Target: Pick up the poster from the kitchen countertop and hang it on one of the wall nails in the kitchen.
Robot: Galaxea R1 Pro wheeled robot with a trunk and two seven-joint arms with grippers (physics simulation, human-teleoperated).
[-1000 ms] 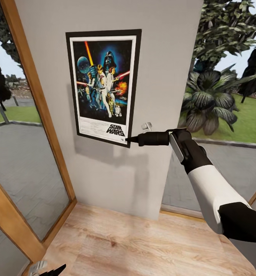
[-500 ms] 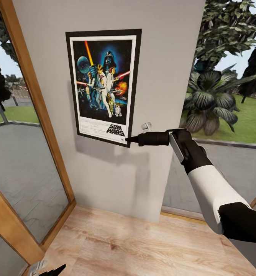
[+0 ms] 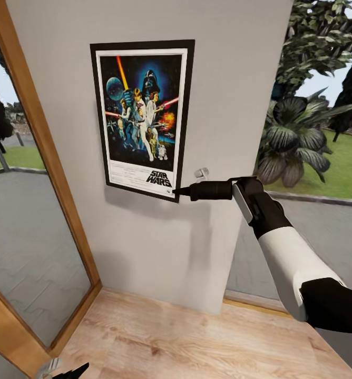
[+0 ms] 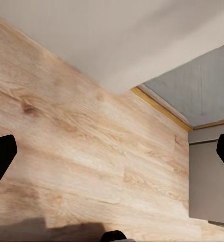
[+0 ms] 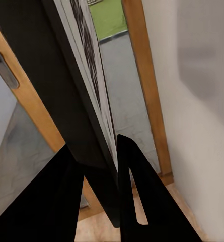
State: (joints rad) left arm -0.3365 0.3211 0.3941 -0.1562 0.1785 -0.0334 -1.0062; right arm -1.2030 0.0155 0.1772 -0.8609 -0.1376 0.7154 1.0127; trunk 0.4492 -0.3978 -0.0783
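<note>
The poster (image 3: 142, 119) is held clear of the wall (image 3: 234, 79), its lower corner pinched between my right fingers (image 3: 177, 192). Only the view behind it is drifting, so I judge it's still carried, not ready for release. My left fingers (image 4: 1, 156) are spread, idle over the floor (image 4: 86, 156).

Even, bright daylight render, soft shadow cast below and to the left of the poster (image 3: 142, 119) on the pale wall (image 3: 234, 95), faint arm shadow beneath it, wooden floor (image 3: 186, 342) evenly lit, slight softness throughout, right wrist view blurred close up
</note>
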